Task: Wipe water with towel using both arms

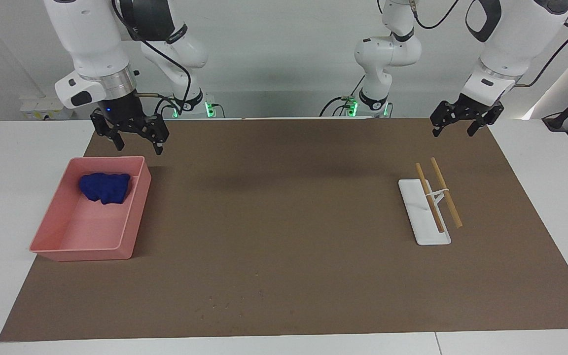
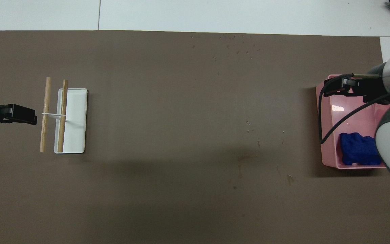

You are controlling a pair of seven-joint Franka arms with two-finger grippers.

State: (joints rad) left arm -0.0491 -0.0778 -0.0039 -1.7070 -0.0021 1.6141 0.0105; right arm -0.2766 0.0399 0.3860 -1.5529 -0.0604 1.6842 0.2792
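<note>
The towel is a deep-blue lumpy bundle lying in the pink tray, at the end of the tray nearer to the robots. My right gripper hangs open and empty in the air near the tray's end farther from the robots, well above the towel. My left gripper waits open and empty over the mat at the left arm's end. The water shows as faint specks near the mat's edge farthest from the robots and a thin streak mid-mat.
A white flat tray lies at the left arm's end of the brown mat, with two wooden sticks joined by a white band resting across it. White tabletop surrounds the mat.
</note>
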